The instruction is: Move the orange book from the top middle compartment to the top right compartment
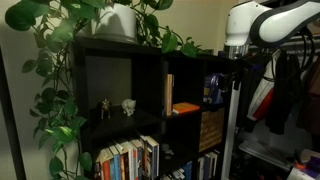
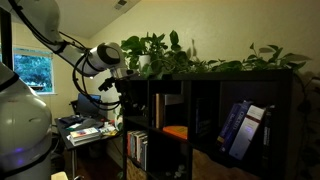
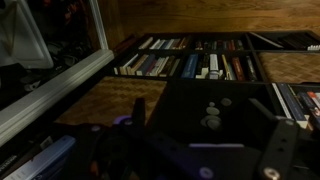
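- Inside the top middle compartment of the dark shelf unit, the orange book is seen lying flat on the cubby floor.
- The same flat orange cover is also shown in an exterior view from another angle, low in its cubby.
- A thin tan book is stood upright just left of it, close to the cubby's left wall.
- To the right, the top right compartment is shown with blue items inside, and a woven basket is set in the cubby below.
- The gripper is held in front of the shelf's right edge, near the top right compartment and apart from the orange book.
- How far the claw is spread cannot be told, since it is dark against a dark background, and no object can be made out in it.
- The white arm is seen entering from the upper right.
- 2 small figurines are placed in the left cubby, above a row of books.
- Leafy plants are spread across the top of the unit.
- In the dim wrist view, a row of book spines is shown across the far part.
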